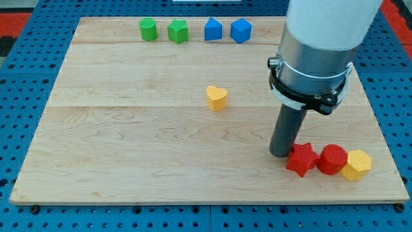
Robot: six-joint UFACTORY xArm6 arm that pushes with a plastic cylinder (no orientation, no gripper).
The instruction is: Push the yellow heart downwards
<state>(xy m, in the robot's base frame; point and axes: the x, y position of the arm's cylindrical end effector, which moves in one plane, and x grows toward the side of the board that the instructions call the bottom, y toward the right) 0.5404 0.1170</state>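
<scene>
Near the board's middle, a little toward the view's top, sits the small yellow plastic heart (217, 98), alone on the pale, smooth-grained wooden table top (129, 148). We have no jaws to speak of: our arm ends in a straight dark rod, and my tip (280, 154) rests low at the view's right, just beside the red star-shaped block (301, 159), well apart from the heart. We judge the push not yet begun; this is the approach. Next we would need to carry the tip around to the heart's upper side, then slide it toward the view's bottom. Right of the star lie a red rounded block (332, 159) and a yellow hexagonal block (356, 164). Along the top edge stand a green rounded block (148, 29), a green star-like block (177, 31), and two blue blocks (213, 29) (240, 30), all matte moulded plastic.
</scene>
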